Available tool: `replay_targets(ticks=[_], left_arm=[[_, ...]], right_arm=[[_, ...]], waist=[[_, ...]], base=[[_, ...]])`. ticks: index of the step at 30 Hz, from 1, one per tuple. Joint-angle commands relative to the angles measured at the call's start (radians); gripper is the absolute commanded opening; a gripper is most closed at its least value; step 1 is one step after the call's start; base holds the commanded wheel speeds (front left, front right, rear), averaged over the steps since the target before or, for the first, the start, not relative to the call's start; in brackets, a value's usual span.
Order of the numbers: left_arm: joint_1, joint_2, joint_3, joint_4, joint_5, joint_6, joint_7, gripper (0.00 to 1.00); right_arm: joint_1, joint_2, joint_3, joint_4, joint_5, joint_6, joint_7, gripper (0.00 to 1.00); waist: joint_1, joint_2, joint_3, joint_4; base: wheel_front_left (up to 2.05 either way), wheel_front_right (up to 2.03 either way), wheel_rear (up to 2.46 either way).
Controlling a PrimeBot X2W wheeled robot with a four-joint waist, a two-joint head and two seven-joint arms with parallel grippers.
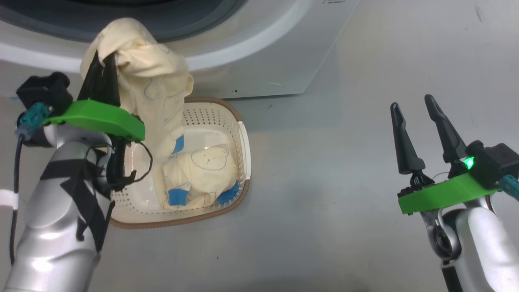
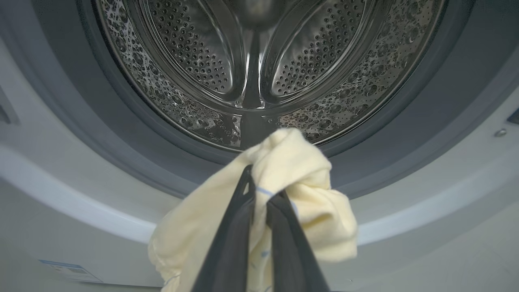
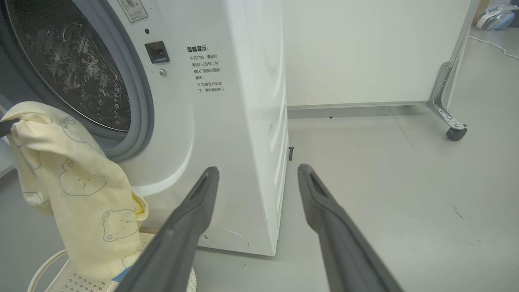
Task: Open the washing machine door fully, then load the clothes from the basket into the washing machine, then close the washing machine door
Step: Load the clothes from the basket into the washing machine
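Left claw point(image 1: 102, 61): fingers pressed together, pinching a bunched fold of one garment point(image 1: 150, 81). I hold it lifted, with the bunch at my fingertips low in front of the washing machine point(image 1: 259, 52) opening. The rest hangs straight down and its tail reaches into the basket point(image 1: 206, 117).

Garment look: soft, pale cream-yellow, with thin grey-blue bear outlines and a small bright blue patch low on the hanging part. In the left wrist view the fabric point(image 2: 300, 170) wraps over the tips of my left claw point(image 2: 261, 186). Behind it is the shiny perforated steel drum point(image 2: 202, 61), ringed by the grey gasket point(image 2: 121, 134). The fabric is outside the drum, level with the gasket's lower edge.

A second garment point(image 1: 202, 174) lies crumpled on the basket's bottom. It is the same cream-yellow, with a bear face drawn on top and blue trims at two corners.

Basket: cream-white, perforated, brown rim, white handle on its right side. It sits on the grey floor point(image 1: 344, 182) just in front of the machine.

Right claw point(image 1: 411, 103): fingers spread wide, empty, over bare floor well apart to the right of the basket. In the right wrist view the right claw point(image 3: 257, 170) points at the machine's point(image 3: 227, 121) front right corner. The hanging garment point(image 3: 77, 182) shows at that view's left, above the basket point(image 3: 77, 282).
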Motion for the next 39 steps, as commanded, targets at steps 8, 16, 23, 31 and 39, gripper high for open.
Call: replay_targets(ticks=[8,16,23,31,39], left_arm=[[-0.141,0.069,0.040,-0.042,0.008,0.040,0.080,0.00],[-0.251,0.089,0.045,-0.013,0.009,0.052,0.128,0.00],[-0.357,0.088,0.015,0.042,0.038,0.062,0.158,0.00],[-0.432,0.078,-0.007,0.117,0.046,0.056,0.168,0.00],[-0.531,0.113,-0.026,0.193,0.075,0.049,0.180,0.00]], right_arm=[[0.018,0.003,0.036,-0.006,0.020,0.000,-0.009,1.00],[0.013,0.001,0.036,0.004,0.029,0.000,-0.012,1.00],[0.001,0.006,0.048,0.012,0.033,0.000,-0.014,1.00],[-0.008,0.020,0.059,0.026,0.054,0.000,-0.015,1.00],[0.004,0.031,0.066,0.023,0.063,0.000,-0.015,1.00]], waist=[[0.0000,-0.0001,-0.021,-0.033],[0.0000,-0.0001,-0.006,-0.054],[0.0000,-0.0001,0.033,-0.085],[0.0000,-0.0001,0.081,-0.138],[0.0000,-0.0001,0.133,-0.169]], base=[[0.00,0.00,0.00],[0.00,0.00,0.00],[0.00,0.00,0.00],[0.00,0.00,0.00],[0.00,0.00,0.00]])
